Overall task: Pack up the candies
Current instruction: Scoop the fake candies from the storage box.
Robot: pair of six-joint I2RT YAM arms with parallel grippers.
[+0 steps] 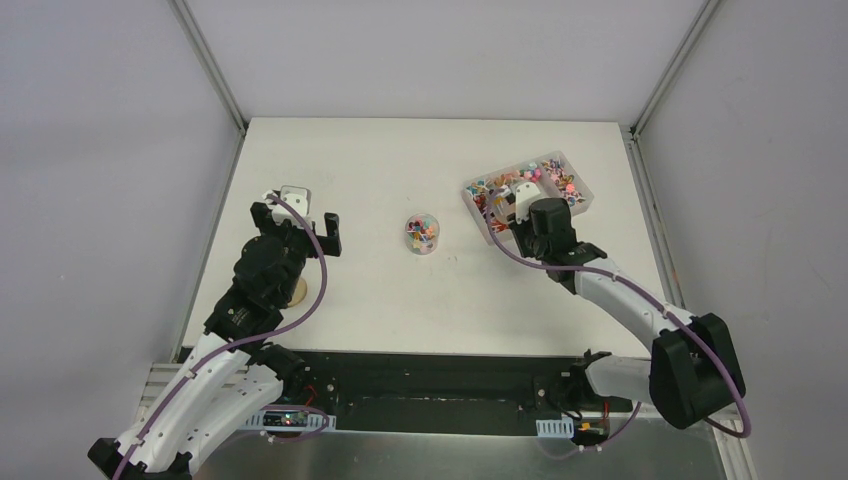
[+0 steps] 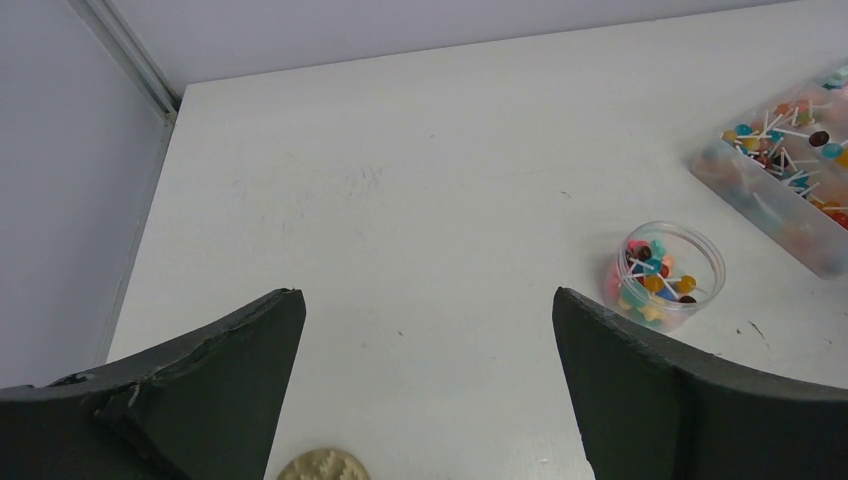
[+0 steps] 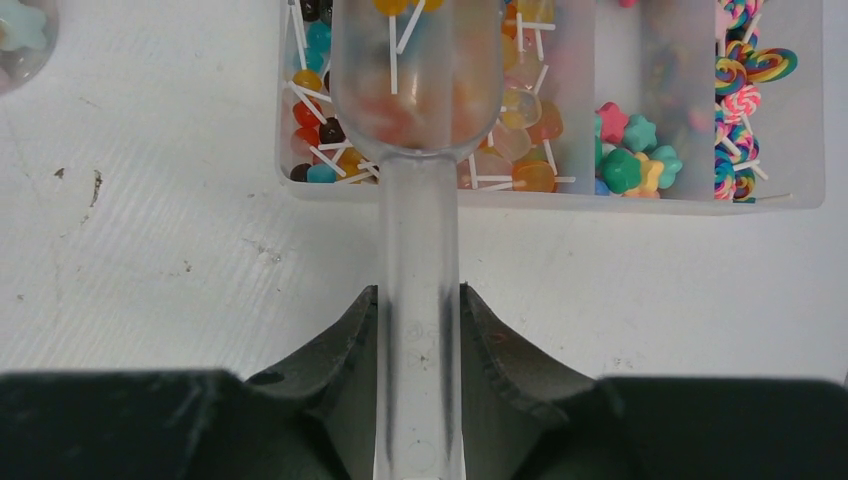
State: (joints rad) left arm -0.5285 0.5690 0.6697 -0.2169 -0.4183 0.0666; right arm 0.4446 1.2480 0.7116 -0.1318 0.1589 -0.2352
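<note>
The candies [image 3: 620, 170] are tiny multicoloured pieces lying in a clear divided tray [image 3: 700, 203] at the table's back right [image 1: 586, 197]. More of them fill a small round clear jar [image 1: 422, 232] at mid-table, also seen from the left wrist [image 2: 665, 275]. My right gripper [image 3: 420, 295] is shut on the handle of a clear plastic scoop [image 3: 418, 100]. The scoop's bowl sits over the tray's left compartment with a few candies in it. My left gripper [image 2: 428, 300] hangs wide open over bare table at the left [image 1: 297, 222], holding nothing.
A round wooden lid [image 2: 322, 467] lies on the table just beneath the left gripper, near the left arm [image 1: 297, 292]. The jar's edge shows at the top left of the right wrist view [image 3: 20, 35]. Grey walls close in the table on three sides.
</note>
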